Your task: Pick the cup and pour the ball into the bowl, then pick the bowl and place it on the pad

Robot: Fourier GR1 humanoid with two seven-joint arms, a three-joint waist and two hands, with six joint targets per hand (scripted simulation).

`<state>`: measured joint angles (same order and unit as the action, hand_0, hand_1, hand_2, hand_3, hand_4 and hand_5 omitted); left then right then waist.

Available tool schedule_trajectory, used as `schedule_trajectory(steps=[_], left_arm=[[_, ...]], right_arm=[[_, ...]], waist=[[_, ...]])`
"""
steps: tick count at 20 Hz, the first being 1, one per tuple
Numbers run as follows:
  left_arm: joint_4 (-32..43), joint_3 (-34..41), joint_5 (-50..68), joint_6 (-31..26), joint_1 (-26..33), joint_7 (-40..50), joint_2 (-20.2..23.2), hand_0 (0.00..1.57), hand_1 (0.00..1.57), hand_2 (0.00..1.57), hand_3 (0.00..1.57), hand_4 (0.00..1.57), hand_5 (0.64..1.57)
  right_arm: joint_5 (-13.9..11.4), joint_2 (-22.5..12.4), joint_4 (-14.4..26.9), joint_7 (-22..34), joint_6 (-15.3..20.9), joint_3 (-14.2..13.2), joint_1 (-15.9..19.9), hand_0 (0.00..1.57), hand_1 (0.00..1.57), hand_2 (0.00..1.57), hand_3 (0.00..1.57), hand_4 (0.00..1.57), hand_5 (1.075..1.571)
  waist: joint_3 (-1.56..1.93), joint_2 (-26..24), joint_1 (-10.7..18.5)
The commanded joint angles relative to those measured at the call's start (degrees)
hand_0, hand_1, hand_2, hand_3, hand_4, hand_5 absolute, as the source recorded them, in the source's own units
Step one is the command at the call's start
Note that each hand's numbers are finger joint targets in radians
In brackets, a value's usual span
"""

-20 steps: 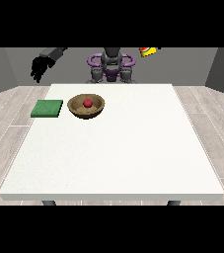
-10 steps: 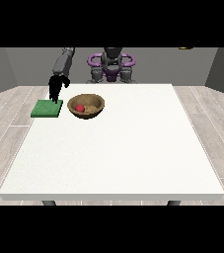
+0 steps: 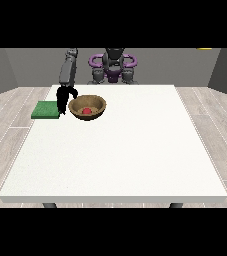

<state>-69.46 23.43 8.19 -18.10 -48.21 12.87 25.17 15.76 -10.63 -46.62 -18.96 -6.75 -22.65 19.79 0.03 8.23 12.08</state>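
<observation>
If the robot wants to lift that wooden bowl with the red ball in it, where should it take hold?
Probably at the rim on the view's left side. The bowl is wide, shallow and upright, so the thin rim suits a pinch better than the curved wall. The hand at the view's left already hangs beside that edge, between the bowl and the green pad. Lifting level should keep the ball inside.

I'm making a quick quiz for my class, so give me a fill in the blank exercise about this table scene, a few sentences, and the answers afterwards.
1. The red ball lies inside the ______.
2. The colour of the pad is ______.
3. The hand at the view's left hangs between the pad and the wooden bowl, both of which rest on the white ______.

Missing words: bowl; green; table
</observation>
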Motion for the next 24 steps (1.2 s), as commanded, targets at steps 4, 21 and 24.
schedule_trajectory(steps=[4,21,24], left_arm=[[-4.46,1.54,4.28,-1.52,2.81,1.80,3.24,0.00,0.00,0.00,0.00,1.01,1.536],[-6.32,5.05,10.08,-4.38,5.17,1.48,10.02,0.00,0.00,0.00,0.00,1.02,1.540],[-8.11,5.49,10.79,-4.13,4.78,0.99,9.60,0.00,0.00,0.00,0.00,1.02,1.535]], right_arm=[[0.18,-2.42,10.96,-5.24,-1.69,-1.14,4.78,0.00,0.00,0.00,0.00,0.52,1.554],[-0.96,0.68,16.21,-10.64,2.76,0.90,12.42,0.00,0.00,0.00,0.00,0.48,1.547],[-0.13,-3.07,19.25,-6.26,7.13,-2.18,8.97,0.88,0.88,0.58,0.00,0.61,1.514]], waist=[[0.04,2.72,0.04],[0.00,6.59,-0.59],[0.02,9.22,0.47]])
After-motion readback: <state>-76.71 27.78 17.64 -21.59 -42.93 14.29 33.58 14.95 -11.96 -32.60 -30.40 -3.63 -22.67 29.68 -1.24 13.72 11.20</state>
